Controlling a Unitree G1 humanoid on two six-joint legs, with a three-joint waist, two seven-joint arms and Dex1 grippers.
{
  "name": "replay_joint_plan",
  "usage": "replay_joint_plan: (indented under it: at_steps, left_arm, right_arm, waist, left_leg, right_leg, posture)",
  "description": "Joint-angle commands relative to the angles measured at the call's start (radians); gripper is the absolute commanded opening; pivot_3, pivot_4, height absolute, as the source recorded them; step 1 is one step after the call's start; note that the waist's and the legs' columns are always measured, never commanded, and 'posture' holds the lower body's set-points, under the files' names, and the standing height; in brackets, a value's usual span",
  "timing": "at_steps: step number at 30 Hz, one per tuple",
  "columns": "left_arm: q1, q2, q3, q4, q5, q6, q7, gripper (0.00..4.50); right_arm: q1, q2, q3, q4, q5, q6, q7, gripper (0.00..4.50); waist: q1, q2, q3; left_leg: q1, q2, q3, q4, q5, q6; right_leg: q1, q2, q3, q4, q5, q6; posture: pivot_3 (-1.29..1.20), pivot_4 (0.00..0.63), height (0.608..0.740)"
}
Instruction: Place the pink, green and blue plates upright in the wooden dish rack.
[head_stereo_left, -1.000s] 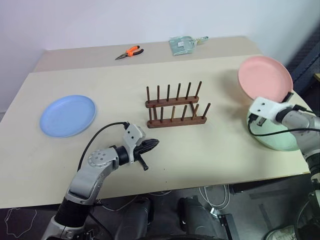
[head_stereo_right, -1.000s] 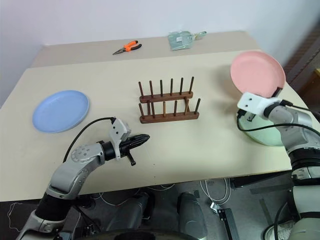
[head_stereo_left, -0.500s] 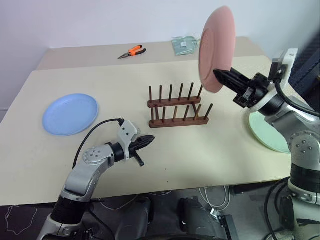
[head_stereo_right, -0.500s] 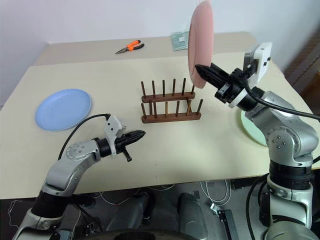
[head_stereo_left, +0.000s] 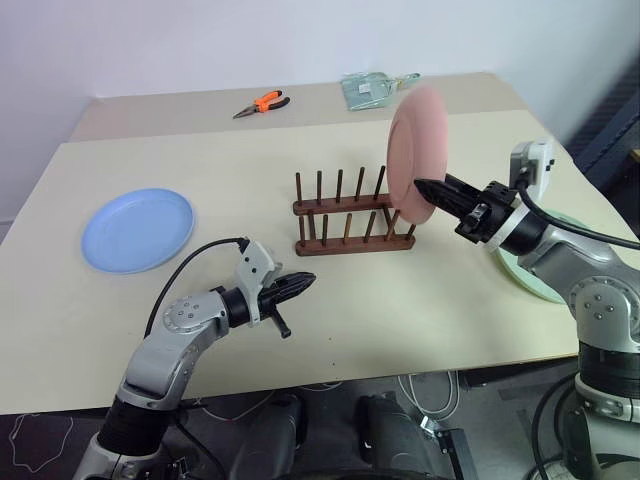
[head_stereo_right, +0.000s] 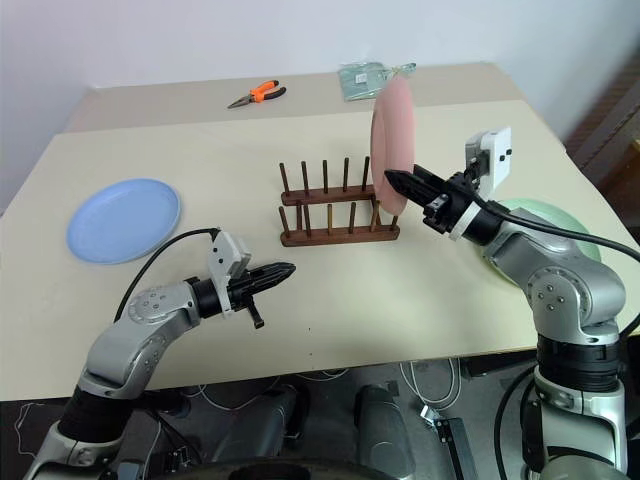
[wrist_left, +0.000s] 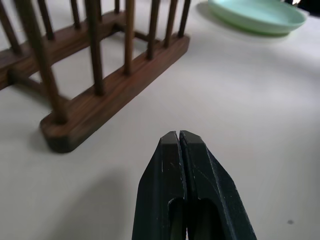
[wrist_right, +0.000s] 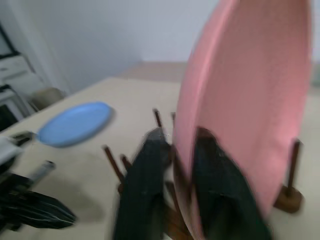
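Pink plate (head_stereo_left: 416, 150) came down in mid-air over the last half second and is now held upright on edge above the right end of the wooden dish rack (head_stereo_left: 350, 215), not yet down in a slot. My right end effector (head_stereo_right: 398, 183) has its fingers either side of the plate's lower rim, still holding it. Step in hand: seating the pink one. Next I'd judge: lower it into a slot, let go, back out straight without tipping it. Left end effector (head_stereo_left: 305, 283) is fully closed, holding nothing, low over the surface (head_stereo_left: 420, 300). Green plate (head_stereo_right: 540, 215) lies flat at right under my right arm, blue plate (head_stereo_left: 136, 229) flat at far left. Orange pliers (head_stereo_left: 259, 103) and a clear packet (head_stereo_left: 365, 87) sit at the back, out of the way.
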Motion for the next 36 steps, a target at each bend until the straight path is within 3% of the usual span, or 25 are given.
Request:
replay_joint_plan:
  at_steps: [1, 3, 11, 15, 18, 26, 28, 33, 36]
  left_arm:
    - [0.006, 0.011, 0.016, -0.043, -0.018, -0.008, -0.006, 0.00]
    - [0.009, 0.015, 0.010, -0.044, -0.017, -0.009, -0.007, 0.00]
    - [0.003, 0.021, -0.003, -0.025, -0.016, -0.017, -0.020, 0.00]
    - [-0.020, 0.022, -0.018, 0.007, -0.010, -0.027, -0.045, 0.00]
    - [-0.039, 0.018, -0.031, 0.028, -0.003, -0.034, -0.060, 0.00]
    - [-0.071, 0.014, -0.049, 0.058, 0.002, -0.043, -0.073, 0.00]
    - [-0.070, 0.016, -0.049, 0.060, 0.004, -0.045, -0.074, 0.00]
    - [-0.055, 0.023, -0.044, 0.048, 0.002, -0.041, -0.075, 0.00]
    - [-0.049, 0.026, -0.044, 0.046, 0.003, -0.041, -0.072, 0.00]
  right_arm:
    - [-0.024, -0.010, -0.008, -0.012, -0.050, -0.051, 0.020, 2.54]
    - [-0.030, -0.025, -0.012, -0.010, -0.106, -0.093, 0.021, 3.45]
    - [0.064, -0.171, -0.190, -0.026, -0.112, -0.100, 0.105, 3.45]
    - [0.296, -0.277, -0.229, -0.022, -0.231, -0.119, 0.179, 3.45]
    - [0.404, -0.280, -0.129, 0.006, -0.399, -0.201, 0.132, 3.45]
    - [0.369, -0.176, 0.013, 0.151, -0.643, -0.217, -0.083, 3.45]
    - [0.357, -0.156, 0.020, 0.170, -0.661, -0.209, -0.103, 2.65]
    - [0.329, -0.137, 0.017, 0.200, -0.692, -0.212, -0.126, 0.02]
    - [0.318, -0.136, 0.010, 0.185, -0.704, -0.228, -0.131, 0.02]
  waist:
    - [0.000, 0.000, 0.000]
    - [0.000, 0.000, 0.000]
    - [0.005, 0.000, 0.000]
    - [0.006, 0.000, 0.000]
    - [-0.002, 0.000, 0.000]
    - [0.000, 0.001, 0.000]
    - [0.001, 0.001, 0.000]
    - [0.001, 0.000, -0.001]
    - [0.001, 0.000, -0.001]
  left_leg:
    - [0.000, 0.000, 0.000, 0.000, 0.000, 0.000]
    - [0.000, 0.000, 0.000, 0.000, 0.000, 0.000]
    - [-0.001, 0.000, 0.000, 0.000, -0.001, 0.001]
    - [-0.001, 0.000, 0.000, 0.000, -0.001, 0.002]
    - [-0.001, 0.000, 0.002, 0.000, -0.002, 0.003]
    - [0.001, 0.003, 0.008, 0.000, -0.002, 0.003]
    - [0.000, 0.003, 0.008, 0.000, -0.002, 0.003]
    - [0.000, 0.002, 0.008, 0.001, -0.002, 0.003]
    - [0.001, 0.002, 0.008, 0.001, -0.002, 0.004]
  right_leg:
    - [0.000, 0.000, 0.000, 0.000, 0.000, 0.000]
    - [0.000, 0.000, 0.000, 0.000, 0.000, 0.000]
    - [0.001, 0.000, -0.001, -0.003, 0.000, 0.000]
    - [0.001, 0.000, -0.001, -0.005, 0.000, 0.000]
    - [0.002, -0.001, 0.000, -0.006, 0.000, 0.001]
    - [0.001, -0.003, -0.001, -0.006, 0.002, 0.002]
    - [0.001, -0.003, -0.001, -0.006, 0.002, 0.002]
    - [0.001, -0.003, -0.001, -0.006, 0.003, 0.002]
    - [0.002, -0.003, -0.002, -0.006, 0.003, 0.003]
  posture:
    - [0.00, 0.150, 0.729]
    - [0.00, 0.150, 0.729]
    - [0.00, 0.150, 0.729]
    - [0.00, 0.150, 0.729]
    - [0.00, 0.150, 0.729]
    - [0.00, 0.150, 0.729]
    - [0.00, 0.150, 0.729]
    - [0.00, 0.150, 0.729]
    - [0.00, 0.150, 0.729]
